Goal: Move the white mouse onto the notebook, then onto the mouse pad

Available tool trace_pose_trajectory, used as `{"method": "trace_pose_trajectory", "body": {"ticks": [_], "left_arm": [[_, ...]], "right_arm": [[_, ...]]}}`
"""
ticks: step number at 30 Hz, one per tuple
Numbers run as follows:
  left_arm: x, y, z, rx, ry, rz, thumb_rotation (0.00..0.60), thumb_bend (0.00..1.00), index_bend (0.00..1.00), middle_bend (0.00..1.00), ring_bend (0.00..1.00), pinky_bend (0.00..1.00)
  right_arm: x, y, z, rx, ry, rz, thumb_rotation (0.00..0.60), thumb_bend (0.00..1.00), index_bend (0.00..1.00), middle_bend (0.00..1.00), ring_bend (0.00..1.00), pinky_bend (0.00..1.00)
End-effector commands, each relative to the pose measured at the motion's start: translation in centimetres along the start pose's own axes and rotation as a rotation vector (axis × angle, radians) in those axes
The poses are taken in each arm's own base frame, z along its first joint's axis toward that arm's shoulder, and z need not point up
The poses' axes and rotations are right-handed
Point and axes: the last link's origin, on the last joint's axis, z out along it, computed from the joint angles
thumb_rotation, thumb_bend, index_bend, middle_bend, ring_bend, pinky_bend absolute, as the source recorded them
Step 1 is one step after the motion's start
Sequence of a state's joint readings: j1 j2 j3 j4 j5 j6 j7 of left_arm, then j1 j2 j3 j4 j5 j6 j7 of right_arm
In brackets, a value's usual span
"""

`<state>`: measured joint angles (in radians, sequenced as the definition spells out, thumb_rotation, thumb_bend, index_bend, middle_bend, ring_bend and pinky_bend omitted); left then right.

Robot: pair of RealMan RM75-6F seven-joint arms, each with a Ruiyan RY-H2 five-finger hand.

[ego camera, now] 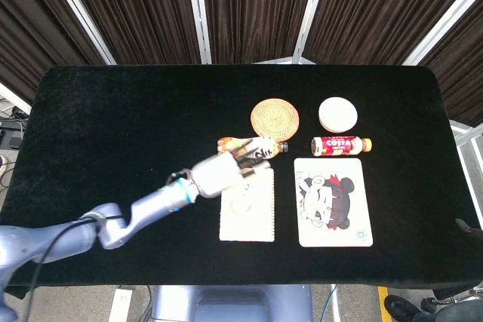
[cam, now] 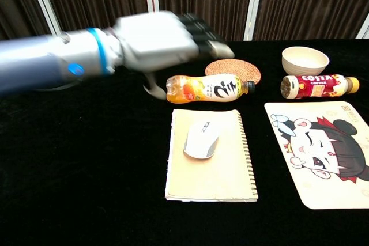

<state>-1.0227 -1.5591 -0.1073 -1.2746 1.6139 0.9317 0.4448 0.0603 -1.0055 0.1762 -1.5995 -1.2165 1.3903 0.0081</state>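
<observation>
From the head view I have the left robot hand (ego camera: 220,174) hanging just off the notebook's (ego camera: 247,205) upper left corner, motion-blurred, with nothing in it as far as I can make out. The white mouse (ego camera: 241,203) lies on the notebook as a pale oval, hard to separate from the paper at this angle. The notebook sits near the front edge of the desk (ego camera: 113,126), around the middle, and the mouse pad (ego camera: 332,202) lies just beside it toward the right edge, the two apart by a narrow strip of black cloth. That layout suits me: I judge the second leg to be a short sideways carry. Behind them lie an orange bottle (ego camera: 252,147) and a Costa bottle (ego camera: 341,144) on their sides, then a woven coaster (ego camera: 275,117) and a white bowl (ego camera: 337,114). I can just find my right robot hand here, partly cut off at the far right edge.

The chest view settles things. The left robot hand (cam: 158,41) is raised well above the desk, palm down, fingers extended forward and holding nothing; blur keeps me from judging their spread closely. The white mouse (cam: 201,140) rests flat on the upper half of the notebook (cam: 211,156), clear of the spiral binding along its right side. The first placement looks done to me; I read the lifted hand as giving clearance. The mouse pad (cam: 318,151) carries nothing yet. My right robot hand is out of this view.
</observation>
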Motion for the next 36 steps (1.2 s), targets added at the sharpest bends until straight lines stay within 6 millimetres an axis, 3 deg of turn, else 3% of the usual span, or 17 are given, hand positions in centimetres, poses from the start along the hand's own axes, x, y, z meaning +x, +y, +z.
{"method": "trace_pose_trajectory", "body": {"ticks": [1, 6, 9, 11, 14, 16, 19, 25, 32, 36], "left_arm": [[0.8, -5.6, -5.9, 0.331, 0.007, -0.16, 0.6, 0.0, 0.0, 0.0, 0.0, 0.0], [0.4, -7.7, -10.9, 0.552, -0.005, -0.292, 0.6, 0.0, 0.0, 0.0, 0.0, 0.0], [0.1, -9.0, -16.3, 0.737, -0.03, -0.367, 0.6, 0.0, 0.0, 0.0, 0.0, 0.0], [0.0, -9.2, -20.7, 0.848, -0.059, -0.397, 0.6, 0.0, 0.0, 0.0, 0.0, 0.0], [0.2, -8.7, -24.6, 0.935, -0.096, -0.449, 0.6, 0.0, 0.0, 0.0, 0.0, 0.0], [0.0, -8.2, -27.6, 1.025, -0.125, -0.488, 0.6, 0.0, 0.0, 0.0, 0.0, 0.0], [0.5, -7.9, -28.9, 1.036, -0.145, -0.489, 0.6, 0.0, 0.0, 0.0, 0.0, 0.0], [1.2, -7.6, -29.6, 1.03, -0.129, -0.484, 0.6, 0.0, 0.0, 0.0, 0.0, 0.0], [0.9, -7.4, -29.4, 1.006, -0.139, -0.504, 0.6, 0.0, 0.0, 0.0, 0.0, 0.0], [0.7, -7.4, -29.4, 1.006, -0.142, -0.514, 0.6, 0.0, 0.0, 0.0, 0.0, 0.0]], "right_arm": [[0.1, -0.1, -0.2, 0.009, 0.007, 0.008, 0.6, 0.0, 0.07, 0.0, 0.0, 0.0], [0.2, -0.6, -0.4, 0.029, 0.017, 0.011, 0.6, 0.0, 0.07, 0.0, 0.0, 0.0], [-0.2, -1.4, -0.7, 0.07, 0.011, 0.007, 0.6, 0.0, 0.07, 0.0, 0.0, 0.0], [-0.5, -2.8, -0.9, 0.146, 0.01, 0.043, 0.6, 0.0, 0.07, 0.0, 0.0, 0.0], [-1.2, -4.5, -1.2, 0.253, -0.007, 0.047, 0.6, 0.0, 0.07, 0.0, 0.0, 0.0], [-1.9, -7.2, -0.7, 0.375, -0.049, -0.01, 0.6, 0.0, 0.07, 0.0, 0.0, 0.0], [-2.7, -10.7, -0.1, 0.525, -0.085, -0.102, 0.6, 0.0, 0.07, 0.0, 0.0, 0.0], [-4.5, -17.4, 0.8, 0.796, -0.181, -0.208, 0.6, 0.0, 0.07, 0.01, 0.0, 0.0], [-6.5, -25.0, 1.7, 1.071, -0.151, -0.327, 0.6, 0.0, 0.14, 0.2, 0.04, 0.04], [-7.2, -28.7, 1.8, 1.175, -0.133, -0.363, 0.6, 0.03, 0.17, 0.24, 0.09, 0.08]]}}
